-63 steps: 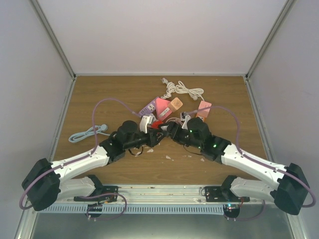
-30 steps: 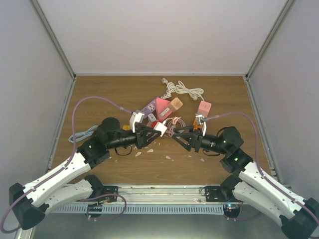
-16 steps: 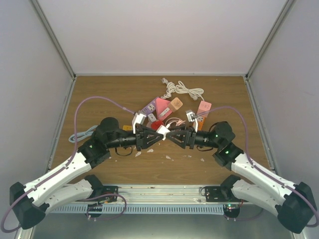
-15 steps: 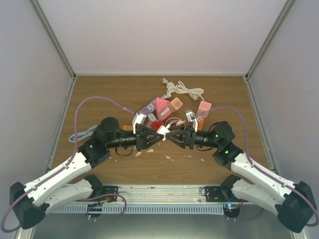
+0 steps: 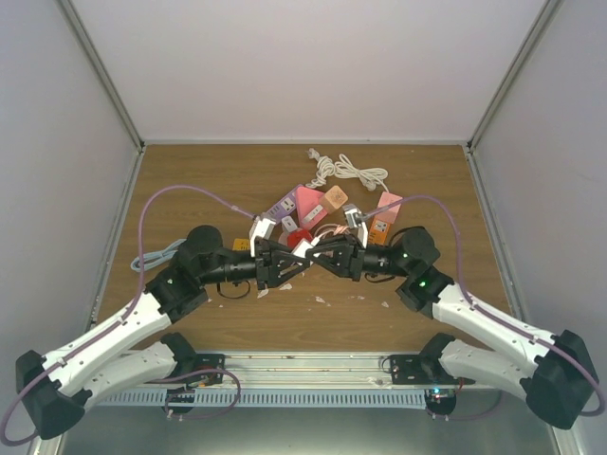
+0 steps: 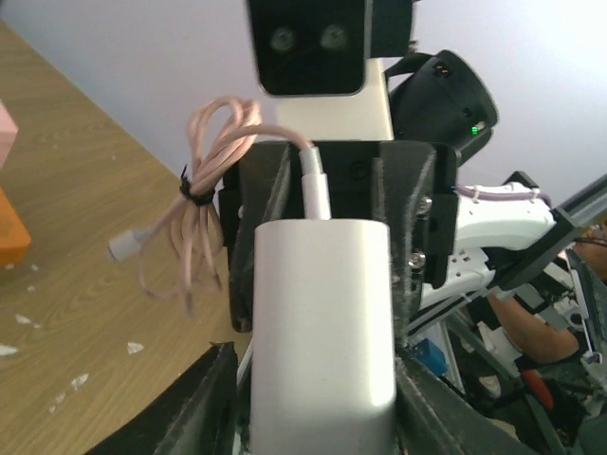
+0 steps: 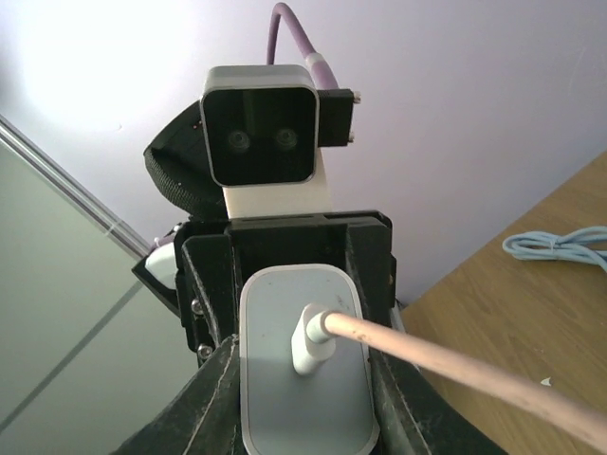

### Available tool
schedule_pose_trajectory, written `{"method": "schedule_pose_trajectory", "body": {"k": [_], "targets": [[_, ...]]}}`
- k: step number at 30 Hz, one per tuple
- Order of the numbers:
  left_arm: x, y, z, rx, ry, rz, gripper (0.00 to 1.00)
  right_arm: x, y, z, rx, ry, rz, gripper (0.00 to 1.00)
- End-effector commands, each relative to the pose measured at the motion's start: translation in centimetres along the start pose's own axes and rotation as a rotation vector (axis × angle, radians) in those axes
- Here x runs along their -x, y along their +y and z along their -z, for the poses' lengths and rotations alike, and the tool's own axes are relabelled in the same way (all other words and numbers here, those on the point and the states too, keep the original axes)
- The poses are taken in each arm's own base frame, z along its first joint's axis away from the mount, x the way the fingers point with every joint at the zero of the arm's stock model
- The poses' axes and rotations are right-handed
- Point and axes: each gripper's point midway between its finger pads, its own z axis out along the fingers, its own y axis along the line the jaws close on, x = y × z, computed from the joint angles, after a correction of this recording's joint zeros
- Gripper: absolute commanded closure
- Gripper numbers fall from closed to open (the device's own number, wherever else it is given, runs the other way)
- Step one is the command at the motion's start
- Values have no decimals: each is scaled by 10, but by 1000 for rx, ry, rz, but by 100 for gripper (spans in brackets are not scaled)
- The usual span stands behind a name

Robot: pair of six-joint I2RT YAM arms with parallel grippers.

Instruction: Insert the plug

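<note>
A white charger (image 6: 322, 322) hangs between my two grippers over the middle of the table (image 5: 190, 180). The white plug (image 6: 316, 185) of a pink cable (image 6: 204, 190) sits in its end face. In the right wrist view the plug (image 7: 308, 346) stands out of the charger (image 7: 303, 408), and my right gripper (image 7: 303, 398) is shut on that end. My left gripper (image 6: 318, 374) flanks the charger's body. One pad touches it and a thin gap shows at the other. From above, the left gripper (image 5: 289, 258) and right gripper (image 5: 330, 254) meet tip to tip.
Behind the grippers lies a pile of pink, purple and orange adapters (image 5: 305, 202). A white cable (image 5: 346, 171) is coiled at the back. A pale blue cable (image 5: 161, 254) lies at the left. Small crumbs (image 5: 318, 300) dot the wood. Enclosure walls stand on three sides.
My right gripper moved left to meet the left one and closed on the charger's plug end. The left jaws eased slightly apart. The pink cable now dangles between the arms.
</note>
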Motion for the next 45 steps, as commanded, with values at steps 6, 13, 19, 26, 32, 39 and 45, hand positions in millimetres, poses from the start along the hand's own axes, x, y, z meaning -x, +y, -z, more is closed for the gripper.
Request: {"method": "schedule_pose_trajectory", "body": {"k": [6,13,19,26,32,39,45], "targets": [[7,53,29,345,-107,7,27,10,-21,-17,-99,7,118,91],[21,101,122,866,-295,-61,12,9,-88,-26,-369,100,240,99],[28,103,203,1133,-504,-91,7,12,-140,-41,-510,193,363,100],[25,94,237,1133,-679,-103,3,5,-175,-87,-421,343,503,99],[18,92,250,1157,-682,-88,2,-5,-209,-123,-372,441,569,99],[6,99,248,1167,-635,-45,1,-29,-232,-140,-307,539,565,99],[5,104,241,1186,-591,-54,1,-43,-246,-148,-303,578,563,100]]}}
